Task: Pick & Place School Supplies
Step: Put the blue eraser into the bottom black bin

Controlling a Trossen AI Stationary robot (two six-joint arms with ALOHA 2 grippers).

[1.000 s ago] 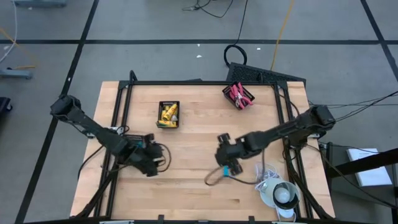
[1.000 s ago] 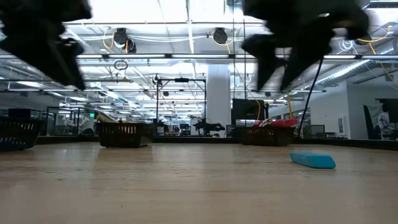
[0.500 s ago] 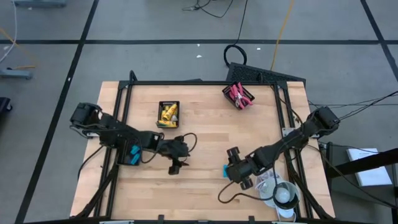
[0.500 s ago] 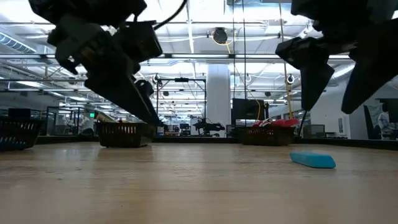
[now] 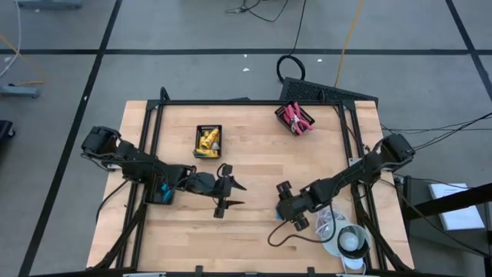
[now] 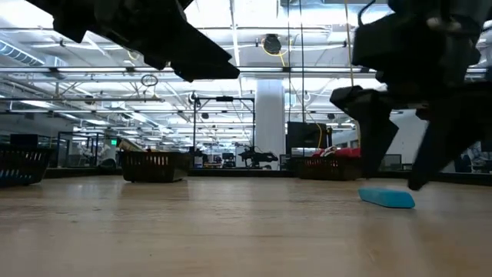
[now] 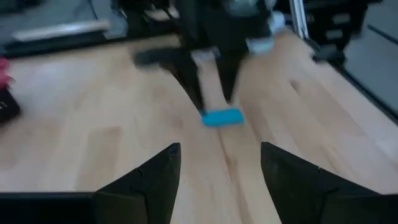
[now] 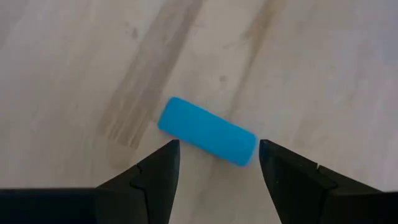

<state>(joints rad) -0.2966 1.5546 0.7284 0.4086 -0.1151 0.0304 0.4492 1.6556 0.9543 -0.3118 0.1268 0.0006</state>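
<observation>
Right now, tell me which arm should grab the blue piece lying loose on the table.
Right. The right pincer hangs open directly over the blue piece, fingers either side of it. The left pincer, also open, only points at it from across the table.

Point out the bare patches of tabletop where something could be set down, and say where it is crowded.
Bare wood lies between the yellow-piece tray and the scissors tray, and along the near edge below the open left pincer. It is crowded at the right near corner: the open right pincer hovers over the blue piece, beside the white cord.
</observation>
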